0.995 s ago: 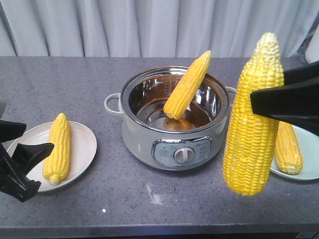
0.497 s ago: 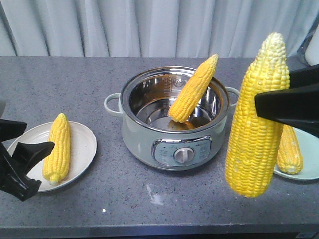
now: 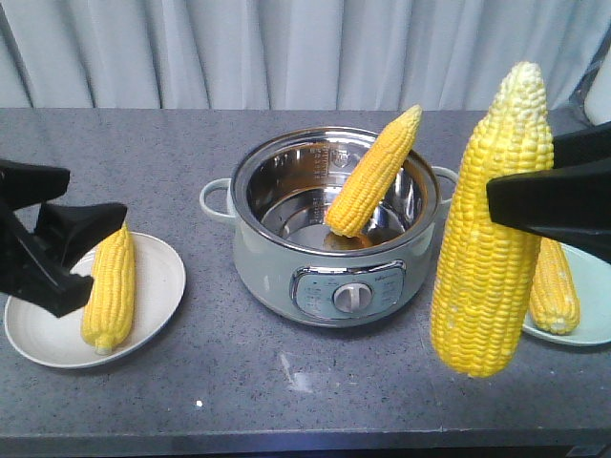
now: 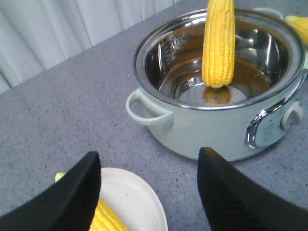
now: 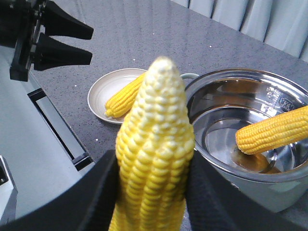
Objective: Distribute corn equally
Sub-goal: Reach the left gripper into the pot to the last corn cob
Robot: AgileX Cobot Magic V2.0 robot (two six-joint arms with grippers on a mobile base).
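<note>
My right gripper (image 3: 506,205) (image 5: 154,192) is shut on a big upright corn cob (image 3: 492,229) (image 5: 154,144), held in the air to the right of the pot (image 3: 334,277). A second cob (image 3: 372,172) (image 4: 219,43) (image 5: 272,130) leans inside the pot against its rim. A third cob (image 3: 108,286) (image 5: 126,95) lies on the white plate (image 3: 162,277) (image 4: 134,202) at the left. A fourth (image 3: 554,286) lies on the pale green plate (image 3: 592,305) behind the held cob. My left gripper (image 3: 95,196) (image 4: 149,156) hangs open over the white plate, holding nothing.
The steel pot has a side handle (image 4: 147,110) and a front control knob (image 3: 350,297). A grey curtain (image 3: 286,48) closes the back. The counter's front edge (image 3: 305,444) runs close below the plates. The left arm (image 5: 43,38) shows in the right wrist view.
My left gripper has risen and moved right, from beside the white plate to above it. The right gripper with its cob has barely shifted. The pot cob tilted slightly.
</note>
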